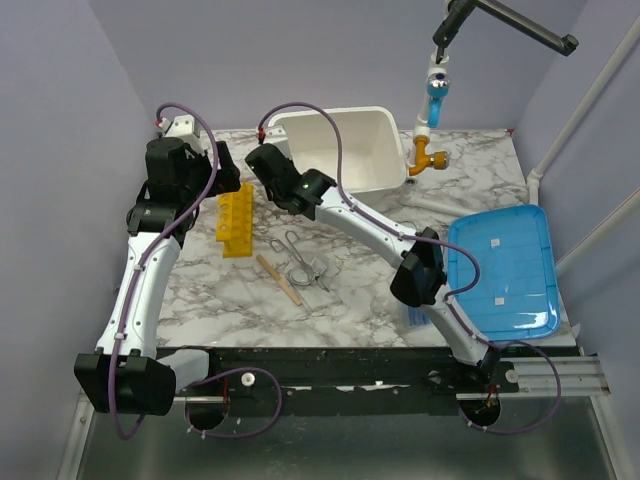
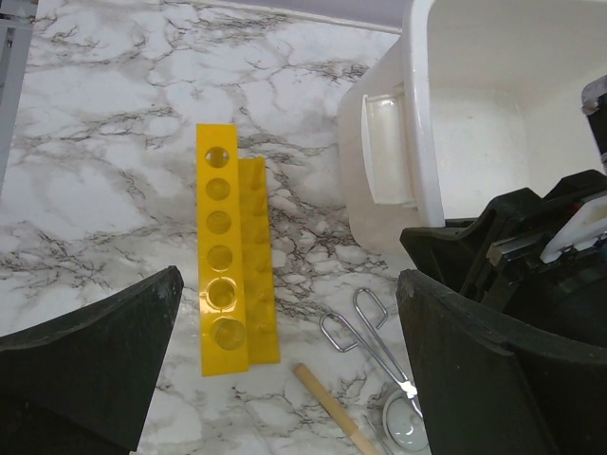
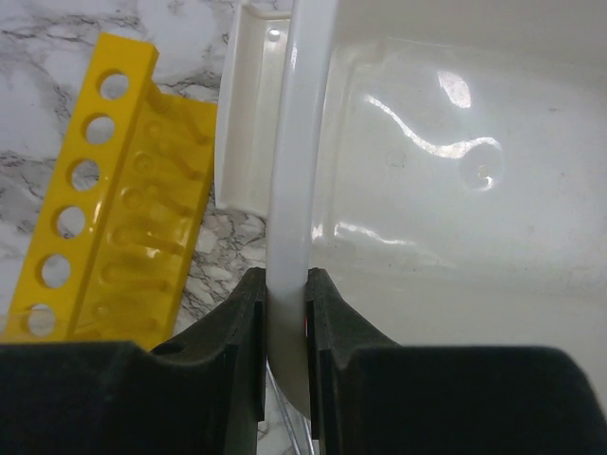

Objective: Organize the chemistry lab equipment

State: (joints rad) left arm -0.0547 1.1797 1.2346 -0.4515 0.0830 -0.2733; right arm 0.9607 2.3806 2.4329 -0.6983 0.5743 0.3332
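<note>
While our right gripper (image 3: 285, 284) is clamped on the left rim of the white bin (image 3: 289, 142), our left gripper (image 2: 289, 277) hangs wide open above the yellow rack (image 2: 228, 256). We find the rack lying on the table (image 2: 95, 190) beside the bin, directly below the left hand. Its long axis runs crosswise to the line between the fingers, so the jaws straddle its narrow width. Tongs (image 2: 370, 332) and stick (image 2: 332, 408) lie just right of it.

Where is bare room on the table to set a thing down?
Bare marble: along the front edge below the stick, and left of the rack. The tray is nearly bare. Crowded: around the tongs, beside the rack.
</note>
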